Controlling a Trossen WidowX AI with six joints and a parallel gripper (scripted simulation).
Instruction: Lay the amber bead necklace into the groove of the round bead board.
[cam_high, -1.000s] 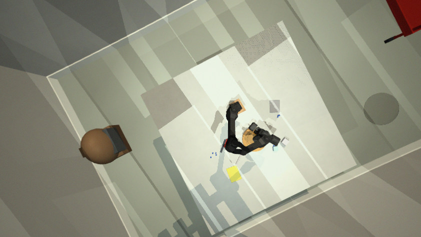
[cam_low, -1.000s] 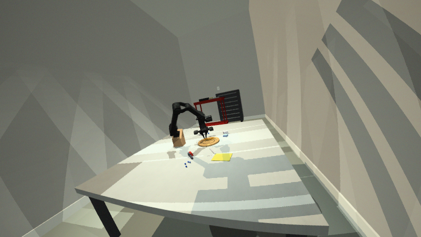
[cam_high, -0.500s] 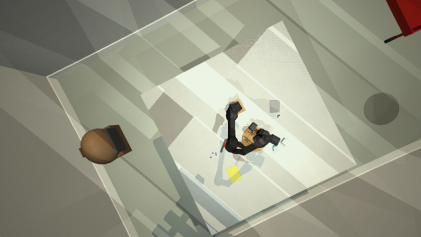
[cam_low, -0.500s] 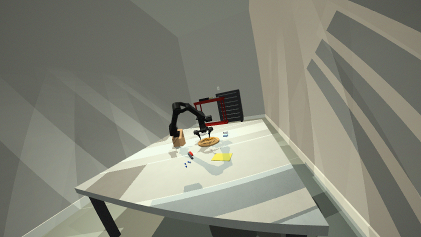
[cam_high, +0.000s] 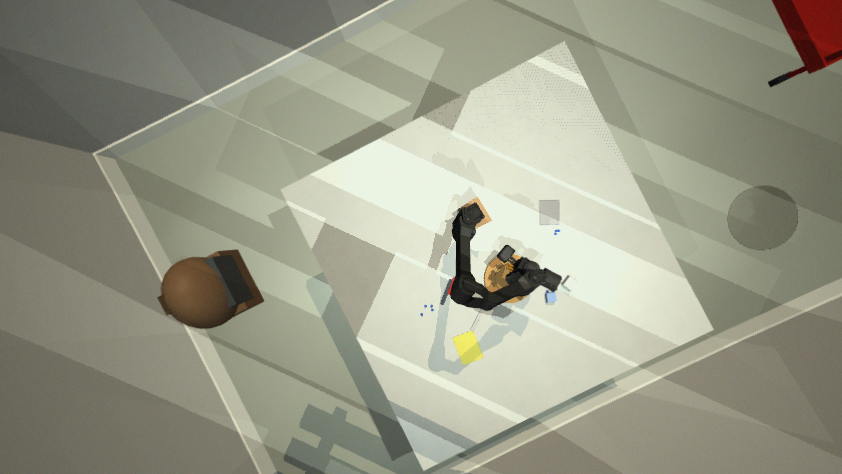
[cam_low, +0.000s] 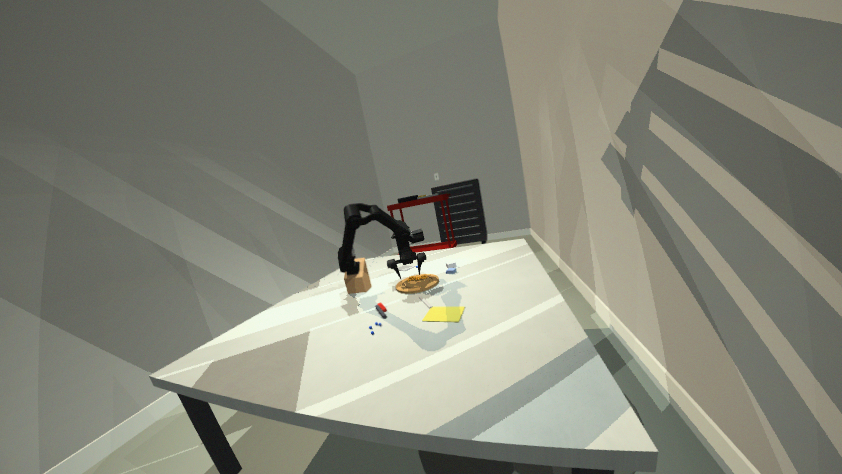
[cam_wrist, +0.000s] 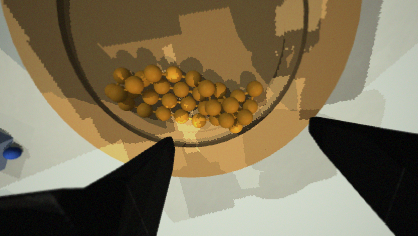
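Observation:
The round bead board (cam_high: 492, 281) (cam_low: 404, 289) (cam_wrist: 335, 55) is a tan wooden disc with a dark circular groove. The amber bead necklace (cam_wrist: 188, 102) (cam_low: 419, 277) lies bunched in a heap on the board, inside the ring of the groove in the wrist view. Its lower right beads are close to the groove line; the rest lie on the flat middle. My gripper (cam_wrist: 239, 133) (cam_low: 409, 277) is wide open and empty, with its fingertips over the board's rim, one on each side, just beyond the heap. In the top view the arm hides part of the board and the fingertips.
A yellow sheet (cam_high: 467, 347) (cam_low: 443, 314) lies near the board. A light blue block (cam_high: 550, 297) (cam_low: 450, 270) is on its other side. A red and dark tool (cam_low: 381, 310) and several small blue beads lie around. A grey square (cam_high: 549, 211) is farther off.

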